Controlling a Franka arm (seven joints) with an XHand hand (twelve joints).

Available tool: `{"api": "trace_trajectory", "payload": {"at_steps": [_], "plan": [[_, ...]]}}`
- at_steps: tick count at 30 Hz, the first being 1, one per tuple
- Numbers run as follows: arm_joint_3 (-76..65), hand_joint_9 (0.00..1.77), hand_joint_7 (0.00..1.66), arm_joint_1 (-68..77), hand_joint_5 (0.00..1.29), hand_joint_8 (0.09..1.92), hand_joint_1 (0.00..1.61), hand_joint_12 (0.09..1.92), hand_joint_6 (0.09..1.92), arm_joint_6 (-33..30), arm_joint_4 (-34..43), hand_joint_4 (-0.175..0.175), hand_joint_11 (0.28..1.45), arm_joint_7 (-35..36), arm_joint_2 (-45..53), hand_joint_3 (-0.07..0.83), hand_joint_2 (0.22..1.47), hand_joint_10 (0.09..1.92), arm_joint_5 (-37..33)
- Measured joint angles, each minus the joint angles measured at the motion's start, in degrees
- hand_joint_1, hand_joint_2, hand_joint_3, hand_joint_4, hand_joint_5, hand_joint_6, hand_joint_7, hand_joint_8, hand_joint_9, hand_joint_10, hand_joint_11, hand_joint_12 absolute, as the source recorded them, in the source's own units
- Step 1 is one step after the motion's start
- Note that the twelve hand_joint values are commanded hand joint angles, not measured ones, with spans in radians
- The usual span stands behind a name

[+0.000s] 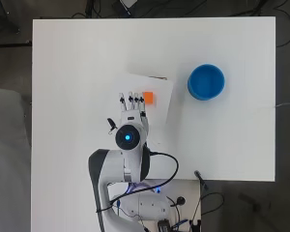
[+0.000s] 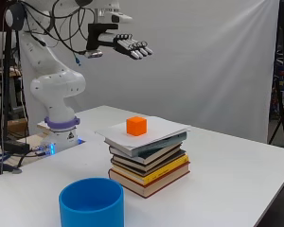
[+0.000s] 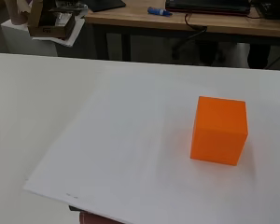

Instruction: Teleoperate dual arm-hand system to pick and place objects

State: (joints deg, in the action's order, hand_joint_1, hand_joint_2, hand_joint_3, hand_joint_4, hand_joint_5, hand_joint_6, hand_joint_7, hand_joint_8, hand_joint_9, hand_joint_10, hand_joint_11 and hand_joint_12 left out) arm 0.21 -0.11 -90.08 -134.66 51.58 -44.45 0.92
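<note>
An orange cube (image 1: 148, 98) (image 2: 136, 126) (image 3: 219, 130) sits on a white sheet (image 2: 163, 130) that tops a stack of books (image 2: 149, 163). High above the stack, the hand (image 2: 131, 48) hovers with its fingers straight and spread, holding nothing. From overhead the hand (image 1: 132, 108) lies just left of the cube, its fingertips level with it. A blue round bowl (image 1: 206, 82) (image 2: 91, 203) stands on the table to the right of the stack in the overhead view, with nothing seen inside.
The white table (image 1: 77, 72) extends around the book stack. Cables and a small black stand (image 1: 199, 177) lie near the arm's base at the table's front edge. In the wrist view a wooden desk (image 3: 144, 18) stands in the room behind.
</note>
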Motion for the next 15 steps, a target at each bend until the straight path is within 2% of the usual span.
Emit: {"api": "trace_trajectory", "payload": {"at_steps": [4, 10, 15], "plan": [[0.38, 0.38, 0.27, -0.34, 0.20, 0.09, 0.13, 0.09, 0.09, -0.22, 1.87, 0.105, 0.44, 0.02, 2.26, 0.007, 1.02, 0.09, 3.94], [-1.42, 0.38, 0.26, -1.07, 0.20, 0.09, 0.09, 0.09, 0.09, -2.09, 3.82, 0.103, 0.46, -2.46, 7.28, 0.010, 1.05, 0.09, 5.53], [-7.59, 0.41, 0.28, -1.31, 0.21, 0.09, 0.07, 0.09, 0.09, -6.82, 3.75, 0.078, 0.47, -0.09, 13.59, 0.008, 1.06, 0.09, 1.90]]}}
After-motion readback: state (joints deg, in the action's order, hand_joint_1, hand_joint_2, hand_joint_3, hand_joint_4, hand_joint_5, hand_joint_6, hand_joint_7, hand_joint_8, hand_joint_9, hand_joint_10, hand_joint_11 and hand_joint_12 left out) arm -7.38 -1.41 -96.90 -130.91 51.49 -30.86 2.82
